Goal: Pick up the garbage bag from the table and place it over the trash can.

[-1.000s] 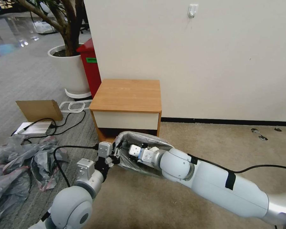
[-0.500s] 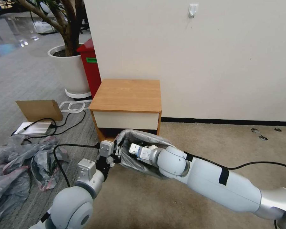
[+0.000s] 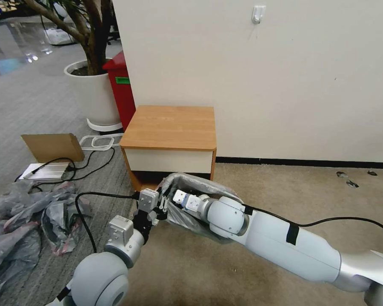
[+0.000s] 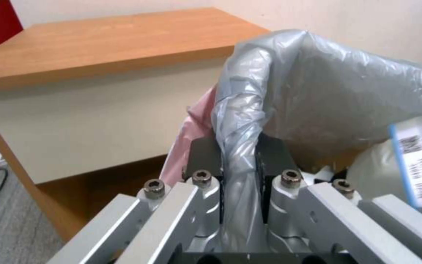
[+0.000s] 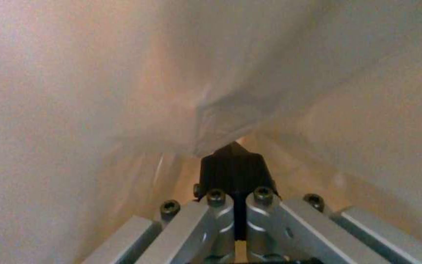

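The garbage bag, grey crinkly film with a pink band, stands open-mouthed on the floor just in front of the table. My left gripper is shut on a bunched strip of the bag's rim at its left side. My right arm reaches into the bag's mouth from the right. Its gripper is shut inside the bag, with film gathered at the fingertips. The trash can is hidden beneath the bag and my right arm.
A heap of grey plastic sheeting, a cardboard box and cables lie on the floor to the left. A red bin and a white plant pot stand behind the table. Bare carpet lies to the right.
My right arm has pushed farther into the bag, toward the left. The left gripper and the bag's rim have shifted slightly to the right.
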You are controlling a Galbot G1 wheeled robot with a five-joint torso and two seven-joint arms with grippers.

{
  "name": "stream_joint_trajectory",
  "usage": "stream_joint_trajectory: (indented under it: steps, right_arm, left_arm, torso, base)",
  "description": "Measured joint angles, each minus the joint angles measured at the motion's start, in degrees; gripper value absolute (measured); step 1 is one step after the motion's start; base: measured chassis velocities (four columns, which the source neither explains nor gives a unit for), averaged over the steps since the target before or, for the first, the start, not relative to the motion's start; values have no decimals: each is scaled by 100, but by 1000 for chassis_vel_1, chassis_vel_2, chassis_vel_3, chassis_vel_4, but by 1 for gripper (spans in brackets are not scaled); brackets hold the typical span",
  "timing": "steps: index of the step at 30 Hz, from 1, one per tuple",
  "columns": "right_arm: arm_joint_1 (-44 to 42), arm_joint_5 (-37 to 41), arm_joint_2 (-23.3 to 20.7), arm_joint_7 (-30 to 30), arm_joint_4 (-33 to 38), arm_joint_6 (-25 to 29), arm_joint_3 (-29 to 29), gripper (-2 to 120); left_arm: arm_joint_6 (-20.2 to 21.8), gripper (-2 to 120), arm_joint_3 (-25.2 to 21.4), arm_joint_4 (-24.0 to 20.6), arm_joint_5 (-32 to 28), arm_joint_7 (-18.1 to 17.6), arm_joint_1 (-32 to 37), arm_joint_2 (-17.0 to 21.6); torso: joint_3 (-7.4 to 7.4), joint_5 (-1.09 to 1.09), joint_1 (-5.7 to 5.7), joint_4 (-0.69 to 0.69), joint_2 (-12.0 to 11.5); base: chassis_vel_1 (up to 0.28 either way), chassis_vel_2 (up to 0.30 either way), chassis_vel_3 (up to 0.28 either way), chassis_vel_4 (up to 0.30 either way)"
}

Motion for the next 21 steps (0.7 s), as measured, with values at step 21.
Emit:
stream_joint_trajectory:
  steps: [21]
  right_arm:
    - [-32, 405, -151, 95, 235, 1, -4, 0]
  left_arm:
    - [-49, 9, 15, 235, 85, 0, 78, -193]
  torso:
    - [0, 0, 0, 0, 0]
  base:
    - [0, 0, 0, 0]
